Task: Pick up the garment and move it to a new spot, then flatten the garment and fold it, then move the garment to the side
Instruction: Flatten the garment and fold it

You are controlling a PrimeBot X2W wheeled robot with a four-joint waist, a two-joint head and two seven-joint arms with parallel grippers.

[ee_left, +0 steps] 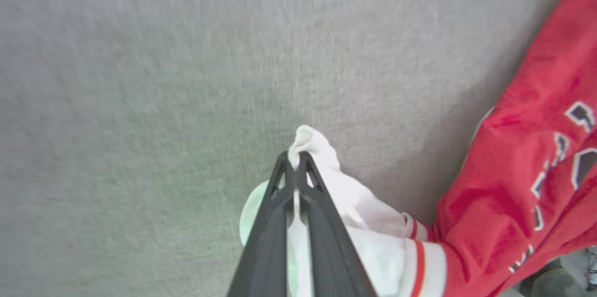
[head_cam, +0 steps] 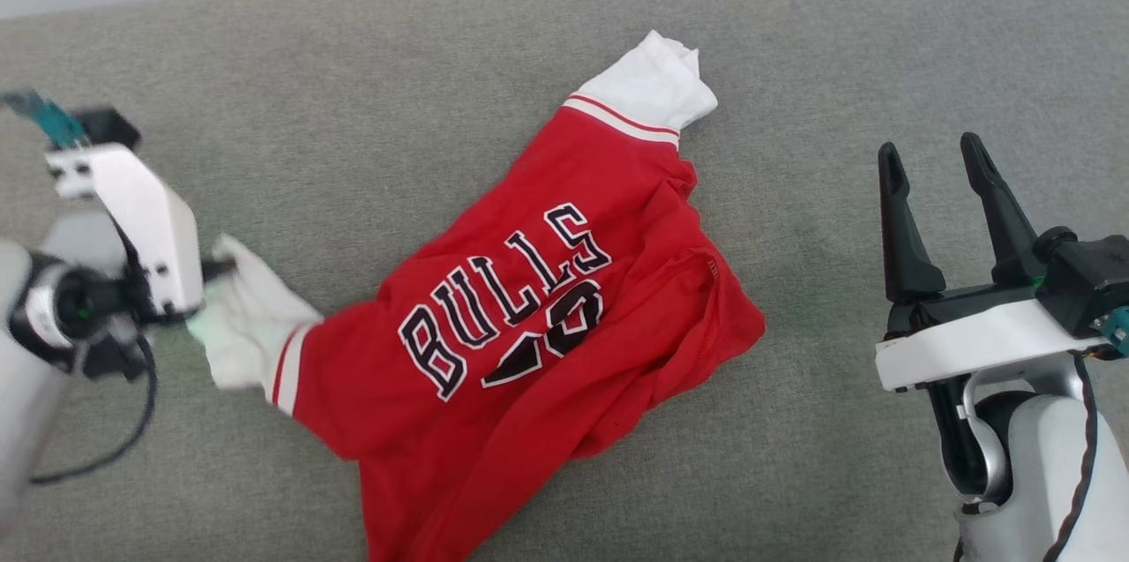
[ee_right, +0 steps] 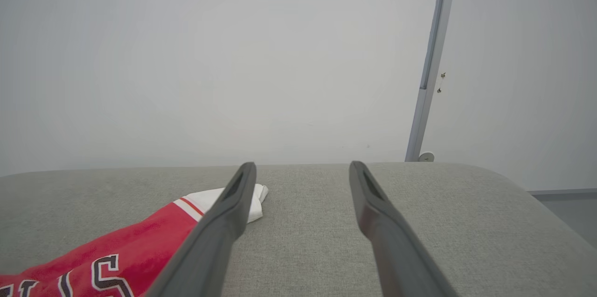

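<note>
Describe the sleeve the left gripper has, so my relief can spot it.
On the grey cushion lies a crumpled red shirt. Its white sleeve on the robot's left, beside the B of BULLS, is pinched in the shut left gripper. The other white sleeve lies free at the far end.

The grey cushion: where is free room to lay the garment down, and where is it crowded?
Free: the wide strip between the garment and the far edge of the cushion; also the patch between it and the open right gripper. Crowded: the left, where the left gripper pinches a white sleeve.
</note>
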